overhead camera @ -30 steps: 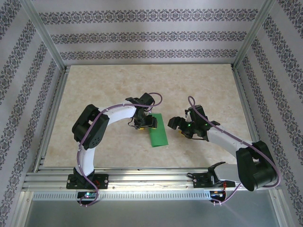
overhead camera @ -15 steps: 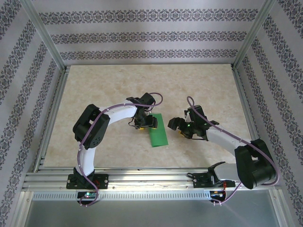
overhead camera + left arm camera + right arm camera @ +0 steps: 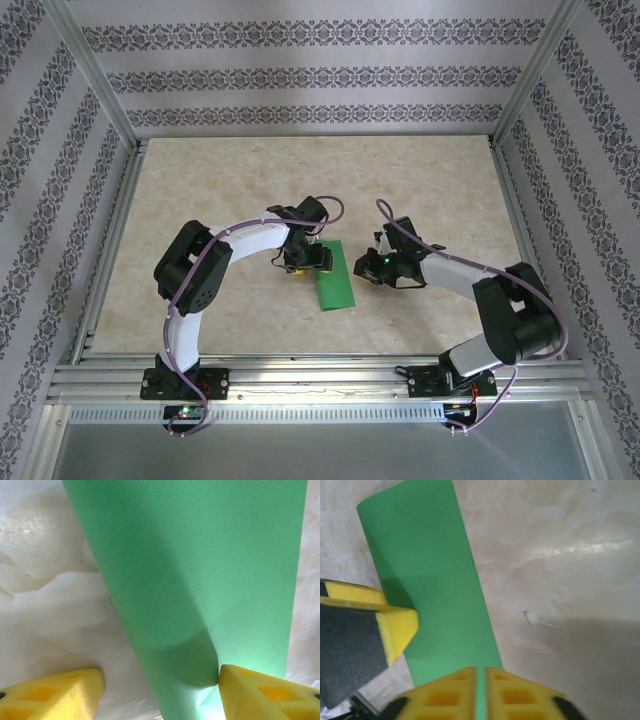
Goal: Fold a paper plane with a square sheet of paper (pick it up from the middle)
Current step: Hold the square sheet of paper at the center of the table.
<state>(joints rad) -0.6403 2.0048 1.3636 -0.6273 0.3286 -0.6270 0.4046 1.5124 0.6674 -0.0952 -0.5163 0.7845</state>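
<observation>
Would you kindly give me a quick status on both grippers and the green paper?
Left gripper open, one finger touching the green paper. Right gripper shut just short of its other edge, holding nothing. Paper a narrow strip on the table. Nothing obstructing.

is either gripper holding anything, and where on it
The right gripper is shut just short of the bright green folded paper sheet, holding nothing. The left gripper is open, holding nothing.

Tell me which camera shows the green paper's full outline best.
The top external view: the whole green paper shows there as a narrow strip on the table. The left wrist view gives a close-up, cropped at top and bottom. The right wrist view shows one end and one long edge.
</observation>
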